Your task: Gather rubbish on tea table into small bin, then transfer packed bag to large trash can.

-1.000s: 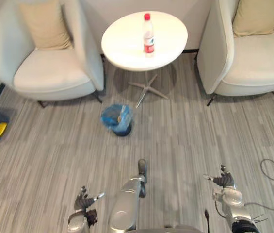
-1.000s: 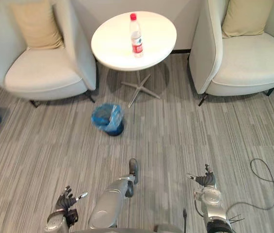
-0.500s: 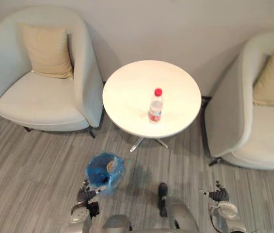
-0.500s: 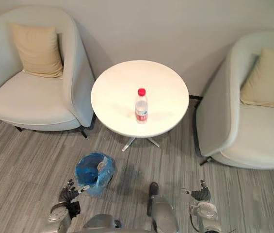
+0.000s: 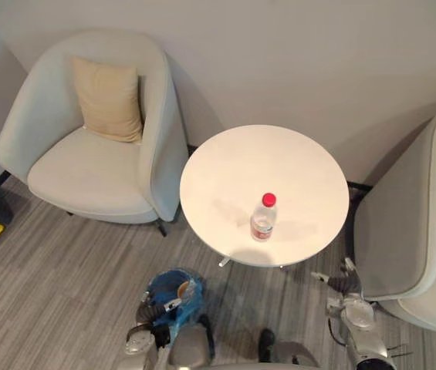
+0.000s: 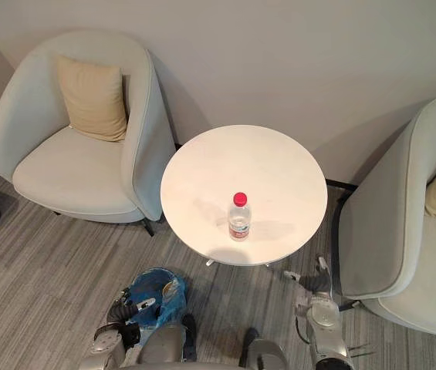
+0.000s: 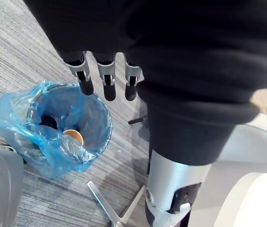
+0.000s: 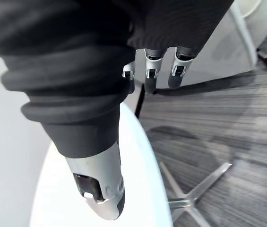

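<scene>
On the round surface (image 5: 295, 166): one clear bottle (image 5: 263, 218) with a red cap, upright, a bit toward my side of the middle.
Floor near the surface's foot: small bin (image 7: 76, 125) lined with a blue bag, on my left.
Inside the bin: tan cup-like item (image 7: 73, 137) plus something dark, can't tell what.
My left hand (image 6: 125, 311): low, close to the bin, fingers (image 7: 106, 87) straight and pointing toward its opening, released, holding nothing.
My right hand (image 6: 316, 280): beside the surface's edge and a little above its top, between it and the right armchair (image 5: 410, 231); fingers (image 8: 152, 75) relaxed, empty.
Around: pale left armchair (image 5: 86, 169) with a tan cushion (image 5: 109, 99); grey striped floor (image 5: 48, 285).
</scene>
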Tool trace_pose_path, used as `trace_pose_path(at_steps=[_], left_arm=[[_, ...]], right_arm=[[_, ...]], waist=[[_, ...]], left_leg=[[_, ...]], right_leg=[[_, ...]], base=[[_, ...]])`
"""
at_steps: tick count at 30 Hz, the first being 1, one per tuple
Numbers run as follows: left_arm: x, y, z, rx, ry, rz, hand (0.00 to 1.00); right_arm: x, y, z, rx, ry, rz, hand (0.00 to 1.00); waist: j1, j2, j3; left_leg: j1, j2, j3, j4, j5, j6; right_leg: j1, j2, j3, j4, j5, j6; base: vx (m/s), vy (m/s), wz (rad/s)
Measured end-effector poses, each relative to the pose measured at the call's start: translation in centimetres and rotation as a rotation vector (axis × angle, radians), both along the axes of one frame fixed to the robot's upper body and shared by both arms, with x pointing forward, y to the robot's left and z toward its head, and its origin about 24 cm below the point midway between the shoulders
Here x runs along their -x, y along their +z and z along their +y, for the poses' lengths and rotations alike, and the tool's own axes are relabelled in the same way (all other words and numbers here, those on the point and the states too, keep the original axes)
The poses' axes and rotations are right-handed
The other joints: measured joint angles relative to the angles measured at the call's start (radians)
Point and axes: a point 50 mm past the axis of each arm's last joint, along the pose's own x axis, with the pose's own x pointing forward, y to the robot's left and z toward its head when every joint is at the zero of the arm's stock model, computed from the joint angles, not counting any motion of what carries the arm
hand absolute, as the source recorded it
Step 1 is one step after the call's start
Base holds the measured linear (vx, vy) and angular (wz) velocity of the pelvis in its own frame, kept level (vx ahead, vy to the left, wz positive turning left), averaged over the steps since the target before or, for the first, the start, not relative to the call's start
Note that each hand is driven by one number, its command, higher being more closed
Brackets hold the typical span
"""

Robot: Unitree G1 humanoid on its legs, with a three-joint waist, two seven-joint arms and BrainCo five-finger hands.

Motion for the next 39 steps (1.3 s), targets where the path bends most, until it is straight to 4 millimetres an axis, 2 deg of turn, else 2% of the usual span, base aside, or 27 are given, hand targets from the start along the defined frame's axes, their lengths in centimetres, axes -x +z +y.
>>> trace_pose_path(at_steps=[2,4,8,15,18,19,22,23,27,28,35,39], left_arm=[[0.5,-0.2,0.1,-0.007,-0.003,0.016,0.00],[1.4,-0.6,0.5,-0.028,-0.016,0.051,0.00],[2.1,-0.9,0.6,-0.039,-0.031,0.080,0.00],[2.6,-1.1,0.3,-0.043,-0.064,0.093,0.00],[2.5,-1.0,0.4,-0.047,-0.066,0.085,0.00],[2.6,-1.0,0.5,-0.047,-0.066,0.086,0.00],[3.4,-1.5,0.4,-0.044,-0.062,0.120,0.00],[3.8,-1.6,0.5,-0.044,-0.060,0.129,0.00],[4.0,-1.6,0.5,-0.043,-0.056,0.132,0.00],[4.0,-1.7,0.4,-0.039,-0.053,0.132,0.00],[3.9,-1.6,0.4,-0.030,-0.046,0.124,0.00],[3.9,-1.6,0.2,-0.014,-0.042,0.120,0.00]], right_arm=[[-0.6,1.2,0.4,0.029,0.032,-0.063,0.00],[-1.2,2.4,1.6,0.065,0.098,-0.125,0.00],[-1.7,3.2,2.6,0.099,0.158,-0.156,0.00],[-4.1,4.3,6.0,0.136,0.334,-0.208,0.00],[-5.6,4.8,6.3,0.144,0.359,-0.220,0.00],[-6.1,4.8,6.3,0.152,0.362,-0.216,1.00],[-7.6,5.3,6.5,0.184,0.394,-0.217,1.00],[-8.4,5.8,6.8,0.187,0.401,-0.228,1.00],[-10.4,7.5,6.7,0.189,0.353,-0.283,1.00],[-10.8,7.8,6.5,0.170,0.330,-0.292,1.00],[-10.9,8.2,6.2,0.115,0.294,-0.311,1.00],[-8.8,9.1,6.5,0.097,0.307,-0.392,1.00]], waist=[[-0.001,-0.002,-0.002],[-0.002,-0.012,-0.010],[0.001,-0.020,-0.015],[0.002,-0.022,-0.017],[0.023,-0.017,-0.015],[0.030,-0.013,-0.012],[0.035,0.012,0.008],[0.051,0.021,0.013],[0.069,0.035,0.049],[0.083,0.036,0.056],[0.082,0.038,0.070],[0.079,0.038,0.070]], left_leg=[[0.027,-0.013,0.007,-0.029,0.005,0.005],[0.050,-0.023,0.013,-0.068,0.019,0.009],[0.056,-0.034,0.011,-0.096,0.031,0.007],[0.022,-0.044,-0.008,-0.124,0.056,0.012],[-0.001,-0.053,-0.023,-0.141,0.074,0.019],[-0.006,-0.055,-0.029,-0.140,0.076,0.020],[-0.019,-0.069,-0.058,-0.142,0.086,0.027],[-0.030,-0.070,-0.060,-0.144,0.091,0.026],[-0.049,-0.073,-0.077,-0.154,0.111,0.027],[-0.054,-0.072,-0.079,-0.155,0.112,0.026],[-0.064,-0.078,-0.101,-0.154,0.116,0.027],[-0.058,-0.080,-0.107,-0.152,0.116,0.026]], right_leg=[[0.012,-0.006,0.008,-0.018,0.004,0.006],[0.024,-0.010,0.015,-0.041,0.011,0.014],[0.025,-0.009,0.016,-0.061,0.021,0.016],[0.000,-0.006,0.012,-0.102,0.051,0.016],[-0.013,-0.011,-0.005,-0.111,0.063,0.015],[-0.014,-0.012,-0.010,-0.113,0.065,0.015],[-0.017,-0.022,-0.037,-0.113,0.065,0.015],[-0.030,-0.023,-0.037,-0.110,0.066,0.017],[-0.046,-0.022,-0.052,-0.108,0.071,0.017],[-0.046,-0.021,-0.054,-0.108,0.072,0.017],[-0.045,-0.024,-0.068,-0.110,0.071,0.017],[-0.036,-0.026,-0.069,-0.106,0.067,0.022]], base=[[0.03,0.044,-0.08],[0.02,0.003,-0.07],[0.00,0.000,0.00],[-0.01,-0.004,0.03],[-0.02,0.006,0.14],[-0.02,0.018,0.28],[-0.05,0.030,0.26],[-0.06,0.025,0.10],[-0.05,-0.005,0.12],[-0.02,-0.010,0.08],[0.00,-0.008,0.08],[0.00,-0.006,0.03]])
